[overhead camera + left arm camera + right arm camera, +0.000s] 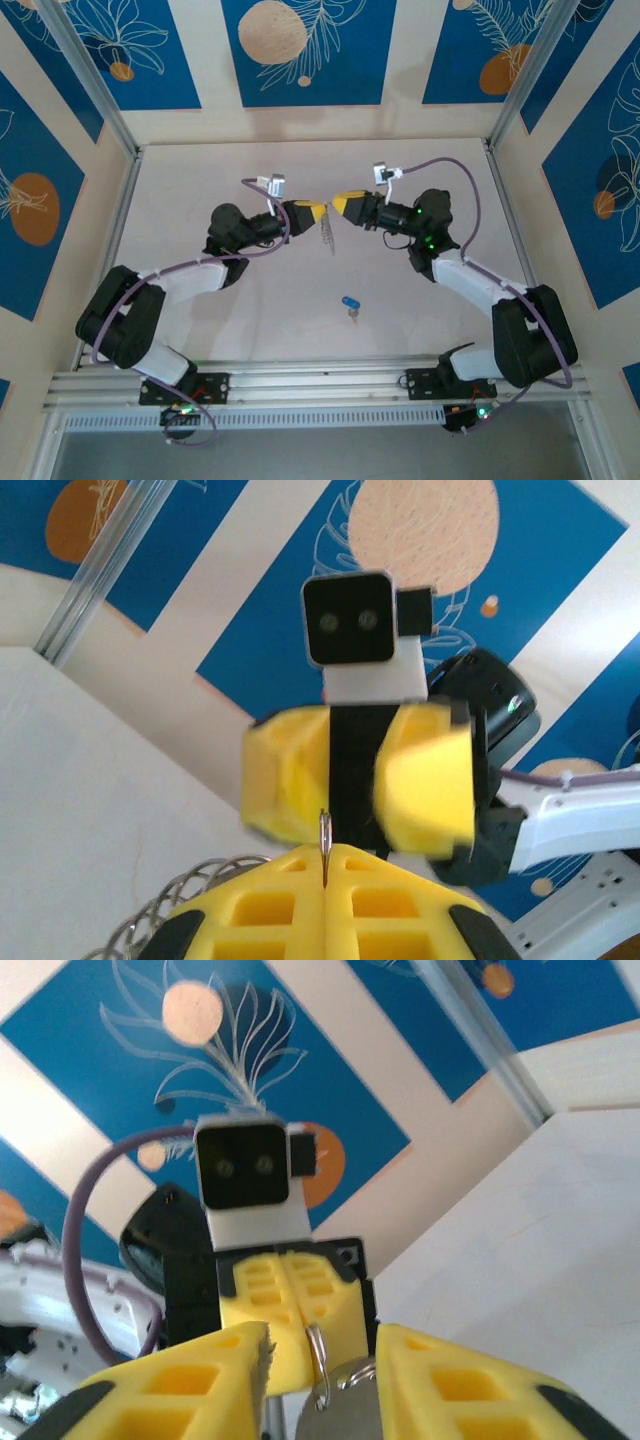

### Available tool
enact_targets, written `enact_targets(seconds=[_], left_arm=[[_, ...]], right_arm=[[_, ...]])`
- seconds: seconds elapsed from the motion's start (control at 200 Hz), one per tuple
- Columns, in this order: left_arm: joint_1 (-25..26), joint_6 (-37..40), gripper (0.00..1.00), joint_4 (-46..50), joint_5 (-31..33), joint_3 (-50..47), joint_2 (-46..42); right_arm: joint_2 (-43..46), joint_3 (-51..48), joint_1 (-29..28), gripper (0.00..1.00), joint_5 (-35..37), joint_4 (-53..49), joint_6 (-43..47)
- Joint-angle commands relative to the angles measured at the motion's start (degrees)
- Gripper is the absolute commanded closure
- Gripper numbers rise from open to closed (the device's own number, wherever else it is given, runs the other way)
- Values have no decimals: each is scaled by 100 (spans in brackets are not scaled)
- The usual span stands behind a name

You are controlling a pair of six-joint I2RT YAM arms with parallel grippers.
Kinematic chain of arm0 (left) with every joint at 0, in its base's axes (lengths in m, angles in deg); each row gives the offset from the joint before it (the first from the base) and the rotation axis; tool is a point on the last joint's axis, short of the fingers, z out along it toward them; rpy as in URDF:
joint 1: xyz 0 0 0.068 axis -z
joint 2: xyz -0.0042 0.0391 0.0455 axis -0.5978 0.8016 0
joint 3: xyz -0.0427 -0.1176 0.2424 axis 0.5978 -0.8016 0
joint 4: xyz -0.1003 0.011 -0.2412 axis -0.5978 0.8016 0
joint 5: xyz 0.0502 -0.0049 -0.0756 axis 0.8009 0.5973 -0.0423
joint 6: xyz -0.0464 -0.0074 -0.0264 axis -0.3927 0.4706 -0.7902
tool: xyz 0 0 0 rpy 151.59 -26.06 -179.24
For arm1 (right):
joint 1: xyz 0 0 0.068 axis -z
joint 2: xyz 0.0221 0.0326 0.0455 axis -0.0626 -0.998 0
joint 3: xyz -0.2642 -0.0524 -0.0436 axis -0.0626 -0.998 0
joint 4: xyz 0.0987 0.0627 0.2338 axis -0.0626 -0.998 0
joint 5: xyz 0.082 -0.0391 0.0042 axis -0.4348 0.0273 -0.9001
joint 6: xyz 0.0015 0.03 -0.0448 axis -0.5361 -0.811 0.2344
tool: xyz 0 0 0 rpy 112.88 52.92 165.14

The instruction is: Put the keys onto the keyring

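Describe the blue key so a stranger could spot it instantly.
Find the pale table and look at the middle of its near half. The key lies there alone. Its bright blue head sets it apart from the grey keyring farther back.

The left arm [175, 285] and right arm [485, 283] share white link shells and black joint housings, with black base plates [185, 388] at the bottom of the frame. The left hand [320, 213] and right hand [336, 203] have yellow fingers [170, 1380] moulded with square recesses and trimmed in black. Purple cables [452, 166] loop to boxy white-and-black wrist cameras [272, 183]. Green lights [428, 240] dot the joints.
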Motion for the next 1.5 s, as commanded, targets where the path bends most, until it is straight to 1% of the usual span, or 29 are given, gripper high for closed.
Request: enact_targets(seconds=[0.0,0.175,0.28,0.42,0.545,0.705,0.995,1.175,1.24,1.33,1.405,1.43,1.435,1.44,1.495], left_arm=[[2,887,100,1263,-426,484,-484],[-41,2299,100,3579,-936,1237,-752],[-77,3165,100,4892,-1181,1752,-770],[-90,3983,100,6190,-1563,2395,-626],[-96,4434,100,6898,-1765,2790,-491],[-97,4709,100,7349,-1920,3098,-360],[-97,4757,100,7410,-1951,3135,-355],[-92,4783,100,7412,-1943,3126,-377],[-94,4796,100,7413,-1943,3135,-382],[-97,4818,100,7427,-1926,3127,-407],[-96,4832,100,7429,-1904,3126,-408],[-90,4838,100,7424,-1893,3135,-408],[-90,4837,100,7427,-1892,3135,-412],[-90,4836,100,7428,-1891,3140,-410],[-95,4828,100,7423,-1834,3138,-430]], right_arm=[[584,-20,269,58,-84,-496,161],[1135,49,443,56,-440,-1629,771],[1329,98,506,56,-703,-1988,1044],[1399,234,505,56,-1096,-2193,1242],[1327,394,444,57,-1281,-2326,1395],[1108,528,285,58,-1350,-2333,1477],[735,620,-37,61,-1249,-2170,1504],[586,621,-168,65,-1237,-2160,1521],[557,604,-202,70,-1216,-2133,1521],[518,594,-241,80,-1225,-2130,1538],[508,577,-260,91,-1225,-2130,1548],[500,569,-270,97,-1225,-2125,1556],[500,569,-270,97,-1225,-2125,1556],[499,568,-269,99,-1231,-2119,1552],[490,554,-276,100,-1209,-2119,1573]])
